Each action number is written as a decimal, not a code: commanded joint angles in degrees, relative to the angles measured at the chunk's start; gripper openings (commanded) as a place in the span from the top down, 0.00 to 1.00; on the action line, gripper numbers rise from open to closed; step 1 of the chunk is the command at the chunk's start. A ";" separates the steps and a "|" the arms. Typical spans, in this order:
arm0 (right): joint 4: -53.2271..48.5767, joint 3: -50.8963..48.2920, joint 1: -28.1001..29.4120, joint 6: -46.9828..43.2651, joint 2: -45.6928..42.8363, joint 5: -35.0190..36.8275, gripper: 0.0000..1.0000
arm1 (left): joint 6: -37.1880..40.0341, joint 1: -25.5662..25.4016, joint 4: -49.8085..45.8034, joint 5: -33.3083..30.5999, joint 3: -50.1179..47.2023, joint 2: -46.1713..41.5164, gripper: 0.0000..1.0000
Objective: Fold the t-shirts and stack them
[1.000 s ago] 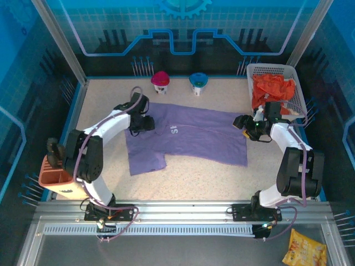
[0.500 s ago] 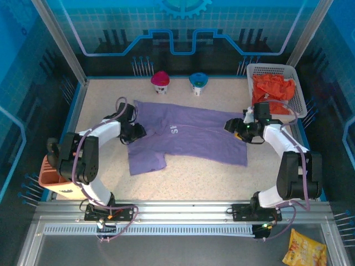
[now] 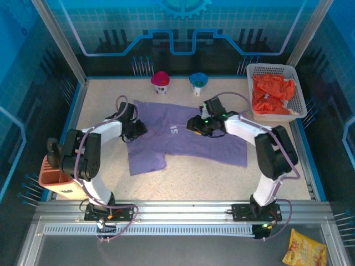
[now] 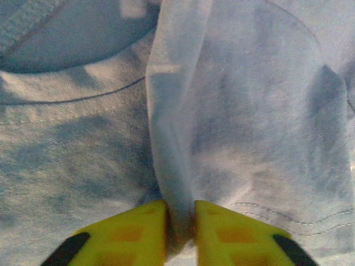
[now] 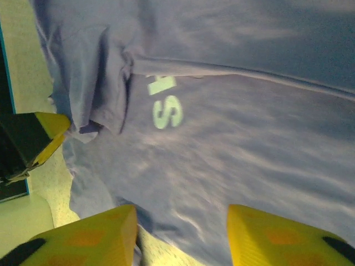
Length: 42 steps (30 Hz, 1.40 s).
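Lavender t-shirt spread flat on the bench, left edge pinched.
My left claw is clenched on a thin cloth ridge, and my right claw hangs released over the chest. A one-sided lift could slip that ridge or bunch the fold.

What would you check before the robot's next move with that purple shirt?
1. Left hand pinching a fold of the purple shirt: ok.
2. Right hand gripping cloth: not ok, open over the shirt.
3. Left grip firm enough to lift: cannot tell.
4. Purple shirt folded: not ok, lying spread out.
5. Orange shirts inside the basket: ok.
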 commanded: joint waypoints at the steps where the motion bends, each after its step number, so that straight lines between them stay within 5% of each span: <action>1: 2.14 5.83 3.49 6.03 5.10 2.27 0.63 | -0.08 0.07 0.62 0.33 0.45 0.28 0.85; 12: 1.36 19.55 9.08 9.07 19.29 2.97 0.78 | -0.75 1.05 -1.34 2.22 1.65 -0.49 1.00; 26: -3.01 29.93 12.78 8.23 28.13 6.50 0.75 | -1.23 1.20 -0.98 4.20 1.88 -0.42 1.00; 36: -7.04 32.18 13.46 7.25 28.95 7.37 0.61 | -0.83 2.22 -1.32 4.60 1.76 -0.96 1.00; 42: -6.85 33.29 13.81 7.41 31.56 7.49 0.78 | -0.79 2.35 -1.29 4.87 1.87 -0.78 1.00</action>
